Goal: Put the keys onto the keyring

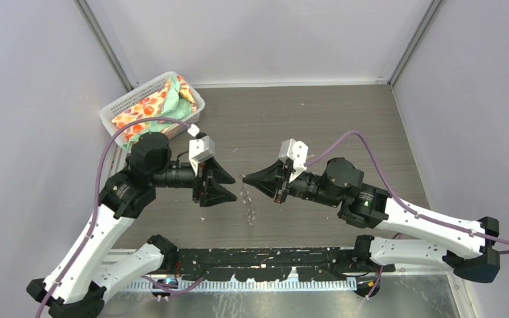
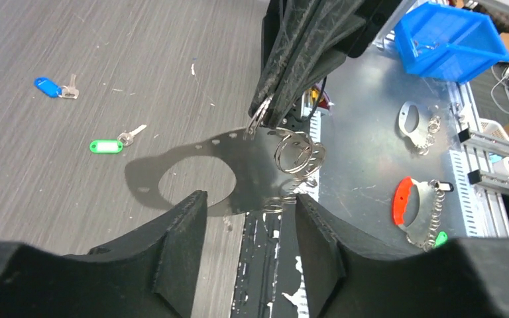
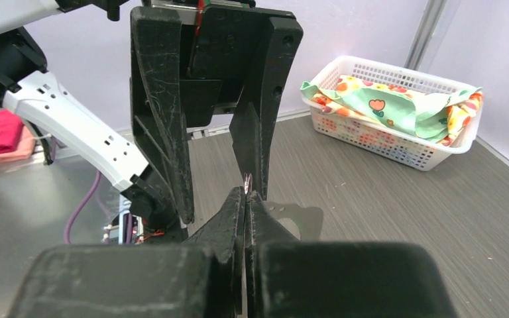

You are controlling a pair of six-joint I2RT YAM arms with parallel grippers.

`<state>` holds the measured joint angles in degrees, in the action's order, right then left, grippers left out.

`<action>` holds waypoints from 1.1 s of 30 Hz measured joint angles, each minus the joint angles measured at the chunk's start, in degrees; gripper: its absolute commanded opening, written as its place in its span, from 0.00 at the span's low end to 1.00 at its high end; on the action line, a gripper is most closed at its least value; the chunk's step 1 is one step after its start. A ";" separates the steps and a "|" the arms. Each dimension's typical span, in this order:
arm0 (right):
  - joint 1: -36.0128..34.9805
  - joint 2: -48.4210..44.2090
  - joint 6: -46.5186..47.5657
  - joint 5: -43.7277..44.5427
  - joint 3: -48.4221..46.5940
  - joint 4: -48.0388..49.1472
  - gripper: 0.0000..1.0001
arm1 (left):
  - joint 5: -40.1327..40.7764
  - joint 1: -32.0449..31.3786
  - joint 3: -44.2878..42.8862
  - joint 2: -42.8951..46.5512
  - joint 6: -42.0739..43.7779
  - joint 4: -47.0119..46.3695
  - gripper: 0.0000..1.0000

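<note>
Right gripper (image 3: 245, 197) was clenched on the keyring (image 2: 296, 162), pinching one thin loop at its tips while the remaining silver coils dangled beneath, above the near part of the table (image 1: 344, 119); the left gripper (image 1: 233, 186) faced it almost tip to tip, its jaws spread wide and gripping nothing; the blue-tagged key (image 2: 52, 87) and the green-tagged key (image 2: 108, 146) lay flat on the table, apart from each other and apart from both grippers, neither one on the ring. At the far left corner stood a white basket (image 1: 132, 89), filled with crumpled floral cloths (image 1: 149, 106) in orange and green that rose above its rim; beyond the table's near edge sat a blue bin (image 2: 437, 50), its contents too small to make out.
</note>
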<state>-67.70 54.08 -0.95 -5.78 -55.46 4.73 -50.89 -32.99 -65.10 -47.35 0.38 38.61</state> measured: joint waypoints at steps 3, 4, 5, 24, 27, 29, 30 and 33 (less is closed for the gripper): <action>-0.76 0.28 1.05 1.70 -0.02 0.17 0.01 | 0.17 0.00 0.02 -0.20 -2.84 -1.05 0.74; -1.05 0.42 1.33 2.16 -0.02 0.24 0.01 | 0.17 0.00 0.02 -0.22 -3.67 -1.62 0.76; -1.55 0.63 1.90 3.19 -0.02 0.26 0.01 | 0.15 0.00 0.02 -0.20 -4.61 -2.23 0.78; -5.70 0.74 3.32 10.27 0.22 1.55 0.01 | 2.82 1.25 -2.47 3.13 19.56 4.50 0.38; -5.38 0.07 0.11 9.16 0.24 2.54 0.01 | 0.59 1.25 -5.05 2.86 32.74 7.65 0.40; -4.02 0.02 -3.10 6.86 0.24 2.64 0.01 | 0.20 1.25 -5.14 3.58 43.30 8.66 0.41; -2.64 0.07 -5.55 4.76 0.24 2.69 0.01 | 0.13 1.25 -4.70 4.31 49.51 8.66 0.42; 3.80 0.68 -13.62 -1.95 0.24 4.22 0.01 | 0.07 1.25 -1.03 7.15 62.95 5.84 0.43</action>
<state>-63.90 54.76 -14.57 -7.73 -55.22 8.95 -50.83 -31.75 -66.13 -40.21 63.33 44.45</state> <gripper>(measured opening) 0.020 0.422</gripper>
